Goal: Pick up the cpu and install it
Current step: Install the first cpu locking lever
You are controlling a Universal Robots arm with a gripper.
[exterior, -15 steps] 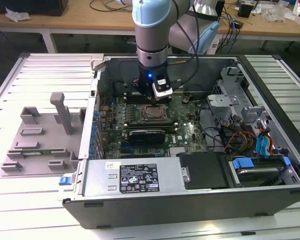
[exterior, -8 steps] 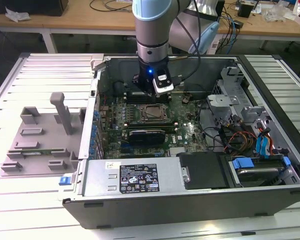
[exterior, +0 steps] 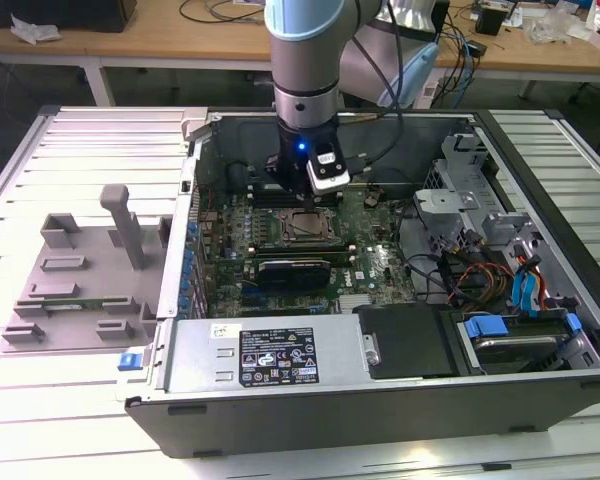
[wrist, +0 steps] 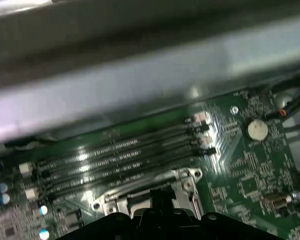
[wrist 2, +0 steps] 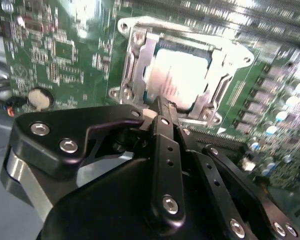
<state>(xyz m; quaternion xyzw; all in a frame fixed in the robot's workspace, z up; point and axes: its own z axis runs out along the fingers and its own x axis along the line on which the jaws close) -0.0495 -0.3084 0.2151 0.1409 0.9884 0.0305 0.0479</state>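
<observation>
Pincer [wrist 2: 159, 107] of black metal hangs just above the cpu [wrist 2: 179, 80], its fingers drawn together to a narrow point with nothing between them. The cpu, pale and silvery, lies flat inside the socket frame [wrist 2: 135, 62] on the green motherboard [exterior: 360, 265]. In the exterior view the arm [exterior: 305, 80] reaches down into an open computer case [exterior: 380, 380] resting on a slatted surface [exterior: 70, 400].
</observation>
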